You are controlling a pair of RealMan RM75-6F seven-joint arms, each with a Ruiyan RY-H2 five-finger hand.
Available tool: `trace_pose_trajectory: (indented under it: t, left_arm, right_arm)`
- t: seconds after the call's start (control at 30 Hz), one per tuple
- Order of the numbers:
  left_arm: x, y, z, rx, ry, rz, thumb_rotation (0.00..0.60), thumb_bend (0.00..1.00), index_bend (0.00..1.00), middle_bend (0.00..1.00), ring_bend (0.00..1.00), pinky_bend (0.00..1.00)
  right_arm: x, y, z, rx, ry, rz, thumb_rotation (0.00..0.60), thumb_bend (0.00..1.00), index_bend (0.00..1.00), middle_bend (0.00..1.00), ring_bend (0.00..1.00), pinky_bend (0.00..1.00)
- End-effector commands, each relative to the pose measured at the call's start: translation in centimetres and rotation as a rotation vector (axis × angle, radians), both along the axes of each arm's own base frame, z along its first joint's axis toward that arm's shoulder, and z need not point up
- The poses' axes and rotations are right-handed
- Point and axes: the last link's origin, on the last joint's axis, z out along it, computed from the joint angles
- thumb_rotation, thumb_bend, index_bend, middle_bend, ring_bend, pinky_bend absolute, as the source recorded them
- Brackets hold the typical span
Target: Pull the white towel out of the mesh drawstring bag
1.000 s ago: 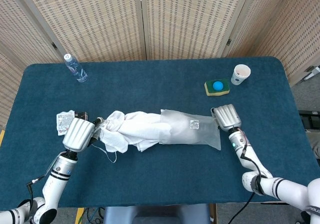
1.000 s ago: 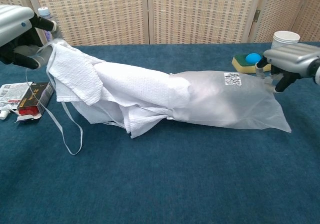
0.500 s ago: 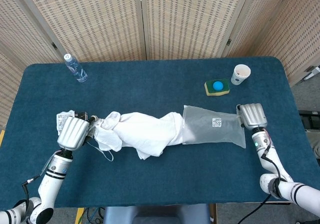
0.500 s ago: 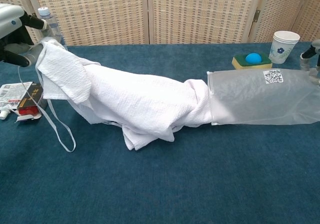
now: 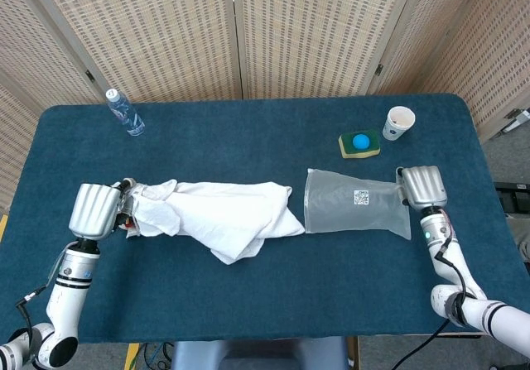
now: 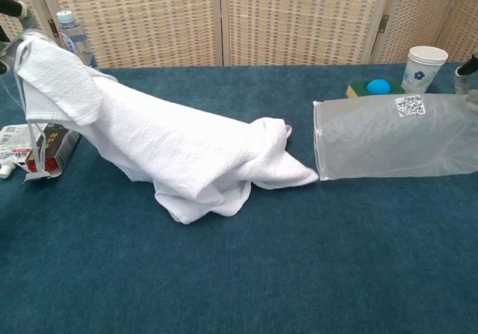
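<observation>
Gripping white towel (image 5: pixel 224 217), raised: left robot hand (image 5: pixel 93 210) | clutching mesh bag (image 5: pixel 354 213) end: right robot hand (image 5: pixel 422 186)

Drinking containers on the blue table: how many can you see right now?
2. A clear plastic water bottle with a white cap stands at the far left corner; a white paper cup stands at the far right, beside the green sponge holding a blue ball. None appear hidden.

My left hand (image 5: pixel 93 211) grips the white towel (image 5: pixel 219 218), lying clear of the mesh bag (image 5: pixel 356 213). My right hand (image 5: pixel 422 186) holds the bag's right end.
</observation>
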Motion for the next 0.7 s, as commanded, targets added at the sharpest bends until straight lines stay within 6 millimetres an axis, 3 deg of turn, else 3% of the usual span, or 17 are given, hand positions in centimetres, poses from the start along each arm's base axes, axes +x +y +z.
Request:
trace_pose_trajectory:
  t: [0.03,0.2,0.3,0.4,0.5,0.57,0.7]
  left_arm:
    - [-0.3,-0.1,0.0,-0.004,-0.02,0.017,0.6,0.58,0.74,1.0,0.97,1.0]
    - [-0.4,-0.3,-0.5,-0.022,0.002,0.01,0.6,0.58,0.74,1.0,0.97,1.0]
    - [-0.4,-0.4,-0.6,-0.029,0.001,0.009,0.6,0.58,0.74,1.0,0.97,1.0]
    - [-0.3,-0.4,-0.5,-0.031,-0.001,0.006,0.6,0.58,0.68,1.0,0.97,1.0]
    - [-0.3,-0.5,-0.4,-0.042,-0.003,0.009,0.6,0.56,0.46,1.0,0.96,1.0]
    - [-0.2,-0.5,-0.1,-0.043,-0.002,0.012,0.6,0.42,0.31,1.0,0.95,1.0]
    - [0.0,-0.6,0.3,-0.045,-0.007,0.004,0.6,0.13,0.21,1.0,0.95,1.0]
  right_arm:
    - [-0.1,0.1,0.1,0.0,-0.002,-0.005,0.6,0.47,0.67,1.0,0.99,0.99]
    - [0.1,0.2,-0.3,0.004,-0.01,0.0,0.6,0.47,0.67,1.0,0.99,0.99]
    - [0.3,0.1,-0.2,-0.005,-0.02,0.011,0.6,0.37,0.6,1.0,0.99,0.99]
    - [0.7,0.1,0.0,-0.023,-0.046,0.024,0.6,0.06,0.23,1.0,0.98,0.98]
    - [1.0,0.2,0.4,-0.04,-0.068,0.04,0.6,0.0,0.04,0.98,0.96,0.97]
    - [1.2,0.2,0.7,-0.049,-0.077,0.052,0.6,0.0,0.0,0.96,0.94,0.95]
    - [1.4,0.3,1.3,-0.061,-0.097,0.068,0.6,0.0,0.0,0.93,0.91,0.92]
